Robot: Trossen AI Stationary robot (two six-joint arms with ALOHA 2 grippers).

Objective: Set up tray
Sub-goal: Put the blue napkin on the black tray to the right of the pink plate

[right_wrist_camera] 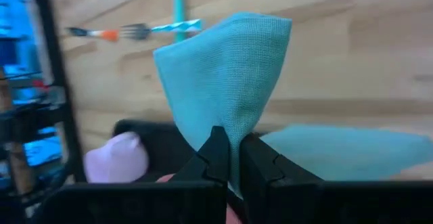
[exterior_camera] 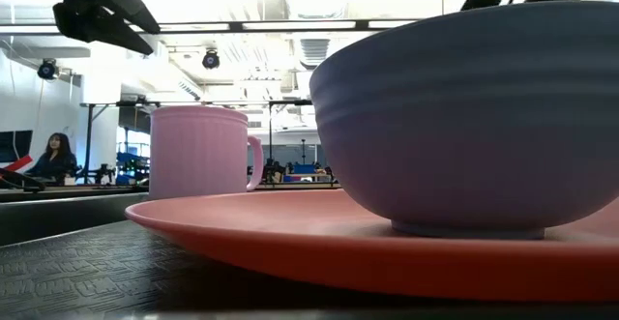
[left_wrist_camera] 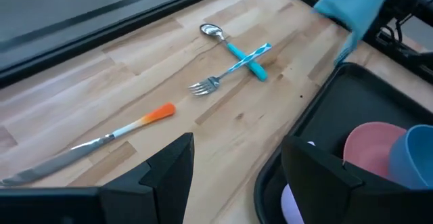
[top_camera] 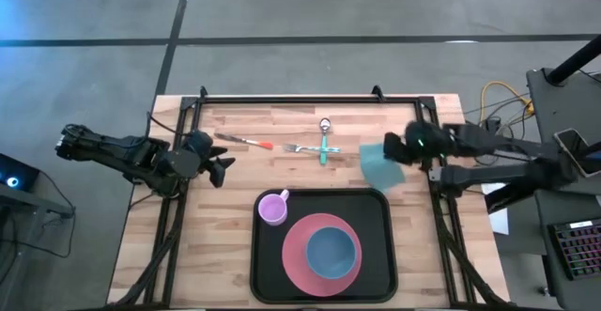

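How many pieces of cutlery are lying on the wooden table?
3. An orange-handled knife lies behind the tray's left side; a fork and spoon, crossed over each other, lie just right of it. None seem hidden.

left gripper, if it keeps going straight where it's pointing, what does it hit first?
Probably bare table. The open left gripper aims between the orange-handled knife and the tray rim. The fork and spoon lie further along that line, though depth is unclear.

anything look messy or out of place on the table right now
The fork and spoon lie crossed over each other on the bare wood beyond the tray, not set out neatly. The right gripper has pinched the teal cloth into a peak.
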